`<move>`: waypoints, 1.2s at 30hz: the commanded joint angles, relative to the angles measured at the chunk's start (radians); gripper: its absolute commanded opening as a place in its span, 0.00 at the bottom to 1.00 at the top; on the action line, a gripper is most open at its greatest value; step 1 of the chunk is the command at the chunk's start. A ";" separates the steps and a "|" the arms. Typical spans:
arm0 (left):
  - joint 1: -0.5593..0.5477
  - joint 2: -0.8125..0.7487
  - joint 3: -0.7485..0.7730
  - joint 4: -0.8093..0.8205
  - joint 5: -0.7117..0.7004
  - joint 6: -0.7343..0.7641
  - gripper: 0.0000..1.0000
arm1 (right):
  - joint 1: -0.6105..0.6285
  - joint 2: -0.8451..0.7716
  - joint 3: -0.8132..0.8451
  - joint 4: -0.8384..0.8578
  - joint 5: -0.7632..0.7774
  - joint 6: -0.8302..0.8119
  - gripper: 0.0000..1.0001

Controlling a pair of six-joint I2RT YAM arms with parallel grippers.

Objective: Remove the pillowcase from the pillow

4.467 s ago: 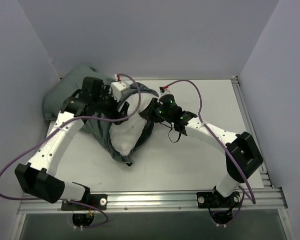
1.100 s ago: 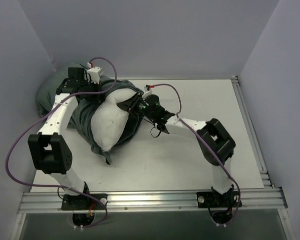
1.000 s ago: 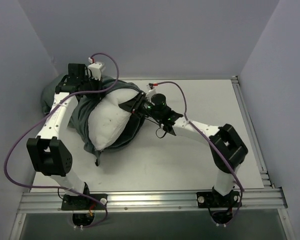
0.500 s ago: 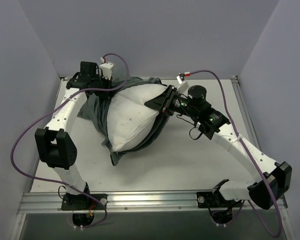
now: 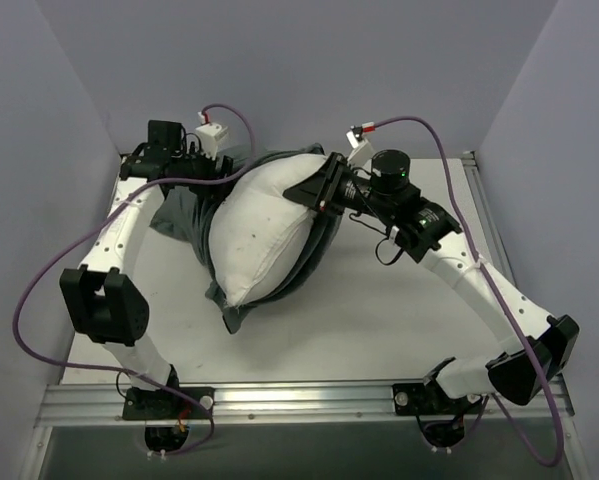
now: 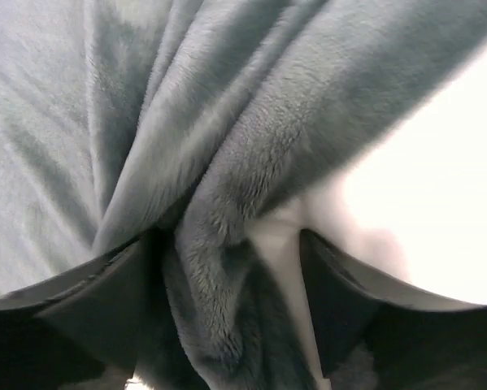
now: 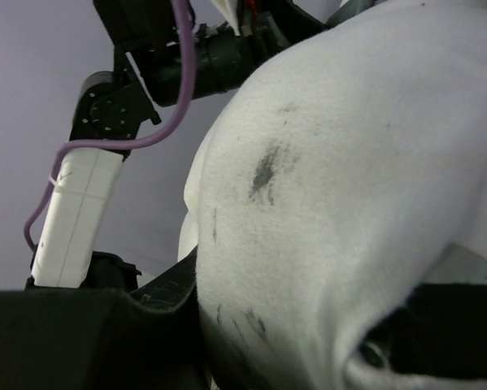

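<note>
Pillow [image 5: 257, 228] sits left of centre on the table [image 5: 379, 310], long axis running from 7 to 1 o'clock, and most of its white top face is bare. Pillowcase [image 5: 184, 212] is turned inside out: only the grey-green lining shows, no stripes visible. It is bunched at the pillow's 9–10 o'clock side, a dark band of it hugs the 4–5 o'clock edge, and a loose tail hangs off the 7 o'clock tip. Left gripper [image 5: 215, 172] is at the pillow's 11 o'clock. In the left wrist view it [image 6: 227, 276] is open around a thick fold of that lining, with white pillow just beside the fold at 3 o'clock. I can't tell if a sliver of pillow is between the fingers too. Right gripper [image 5: 317, 190] is at the pillow's 1–2 o'clock. In the right wrist view its fingers [image 7: 89, 333] are clamped either side of a pillow corner, which fills the gap between them. My read is roughly two-thirds done: top and near end are out, but the case appears to wrap the underside and the far-left end. What's left is to pull the two apart, case toward 9 and pillow toward 3, until the last edge clears. Risk is the fabric dragging the pillow along.
</note>
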 commanded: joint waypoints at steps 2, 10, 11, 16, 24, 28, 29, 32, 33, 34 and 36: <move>0.026 -0.126 0.173 -0.199 0.236 0.043 0.90 | 0.041 0.058 0.091 0.279 0.105 -0.008 0.00; 0.207 -0.243 0.371 -0.408 0.432 0.047 0.95 | 0.051 0.263 0.439 0.277 0.266 -0.010 0.00; 0.279 -0.243 0.407 -0.431 0.455 0.037 0.94 | 0.056 0.294 0.497 0.272 0.280 -0.013 0.00; 0.546 -0.233 0.545 -0.607 0.751 0.069 0.94 | 0.067 0.444 0.779 0.291 0.396 -0.001 0.00; 0.568 -0.334 0.521 -0.831 0.571 0.372 0.94 | 0.136 0.574 1.002 0.352 0.579 -0.039 0.00; 0.615 -0.433 0.396 -0.676 0.522 0.314 0.94 | 0.136 0.583 1.027 0.357 0.608 -0.059 0.00; 0.640 -0.447 0.377 -0.647 0.546 0.306 0.94 | 0.136 0.583 1.028 0.360 0.613 -0.065 0.00; 0.764 -0.473 0.343 -0.597 0.650 0.307 0.94 | 0.134 0.587 1.041 0.352 0.619 -0.079 0.00; 0.787 -0.470 0.339 -0.612 0.713 0.313 0.95 | 0.134 0.594 1.054 0.346 0.620 -0.082 0.00; 0.802 -0.464 0.333 -0.620 0.719 0.347 0.95 | 0.134 0.595 1.058 0.343 0.625 -0.085 0.00; 0.801 -0.467 0.238 -0.590 0.706 0.376 0.96 | 0.134 0.595 1.056 0.341 0.619 -0.082 0.00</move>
